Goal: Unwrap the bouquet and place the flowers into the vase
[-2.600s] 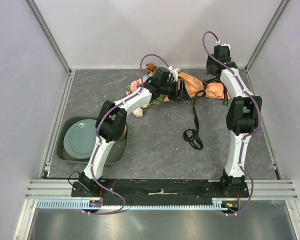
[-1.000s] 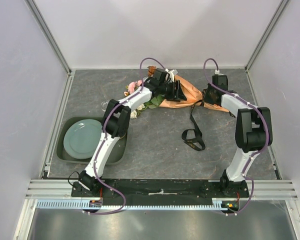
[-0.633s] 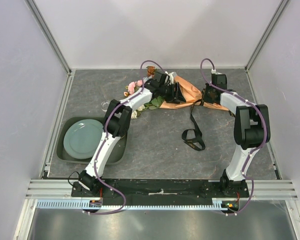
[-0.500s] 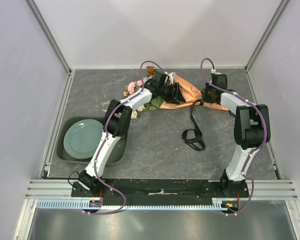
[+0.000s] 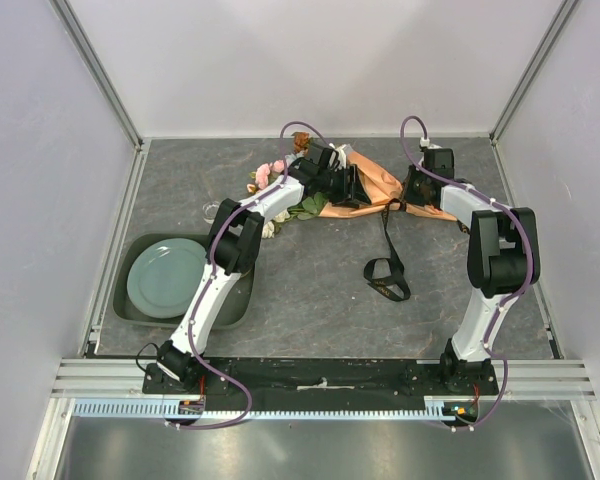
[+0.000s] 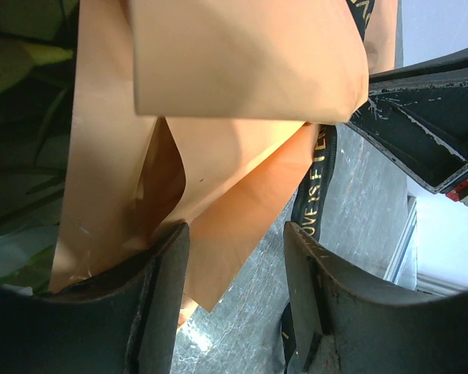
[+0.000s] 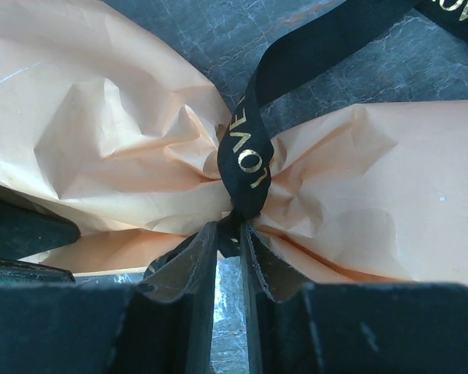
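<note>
- The bouquet (image 5: 380,183) lies flat on the far half of the surface (image 5: 320,310), near the back wall (image 5: 310,60) but apart from it.
- The flowers (image 5: 275,175) point toward the left. The pinched tail of the cone points right, toward the right side wall.
- Left claw (image 6: 235,230): the fingers stand apart. A loose flap of the orange-tan paper (image 6: 242,70) hangs into the gap and rests against the inner finger. Nothing is squeezed between them, so the claw is released.
- Right claw (image 7: 230,227): the fingers are set close together, with a narrow slit between them. The knot of the black lettered ribbon (image 7: 249,152) sits right at the tips, where the paper is gathered. It cannot be told whether the knot is pinched or only flanked.
- In the top view the two claws meet the bouquet from opposite sides, the left at the wide mouth and the right at the tied neck. The paper body lies between them.
- One ribbon tail runs from the neck toward the near edge and ends in a loop at mid-surface.
- The vase (image 5: 211,211) sits left of the flowers, near the left arm and apart from the bouquet.
- A dark tray (image 5: 130,312) carrying a green plate (image 5: 165,278) sits by the left rail. The left arm crosses above its right rim.
- Open grey surface runs from the ribbon loop to the near edge, between the two arm bases.
</note>
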Tool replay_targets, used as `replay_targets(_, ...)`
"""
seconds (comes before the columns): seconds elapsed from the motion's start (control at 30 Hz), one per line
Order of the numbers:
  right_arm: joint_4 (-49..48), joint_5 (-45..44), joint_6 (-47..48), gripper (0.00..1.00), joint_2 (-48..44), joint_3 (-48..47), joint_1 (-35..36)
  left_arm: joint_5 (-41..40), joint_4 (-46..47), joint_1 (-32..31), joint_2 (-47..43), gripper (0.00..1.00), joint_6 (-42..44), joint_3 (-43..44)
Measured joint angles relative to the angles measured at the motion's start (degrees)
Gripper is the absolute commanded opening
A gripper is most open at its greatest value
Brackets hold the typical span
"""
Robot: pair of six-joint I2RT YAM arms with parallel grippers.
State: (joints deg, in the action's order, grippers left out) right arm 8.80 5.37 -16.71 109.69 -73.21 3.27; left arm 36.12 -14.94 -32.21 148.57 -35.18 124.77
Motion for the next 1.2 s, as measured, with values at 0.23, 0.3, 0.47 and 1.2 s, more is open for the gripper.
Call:
replay_targets(0.23,-1.0,2.0,0.0,0.11,0.2,0.2,-0.1,0.0,-0.1,0.1,0.0,0.59,0.0,0.0)
replay_targets(0.3,-1.3,2.2,0.0,0.1,0.4,0.2,-0.1,0.0,-0.2,0.2,0.0,0.59,0.0,0.0)
replay_targets(0.47,-1.5,2.4,-0.1,0.0,0.6,0.2,-0.1,0.1,-0.2,0.3,0.2,0.59,-0.1,0.0)
replay_targets(1.2,-16.2,11.2,-16.4,0.11,-13.5,13.9,-0.5,-0.1,-1.7,0.3,0.9,0.55,-2.6,-0.1)
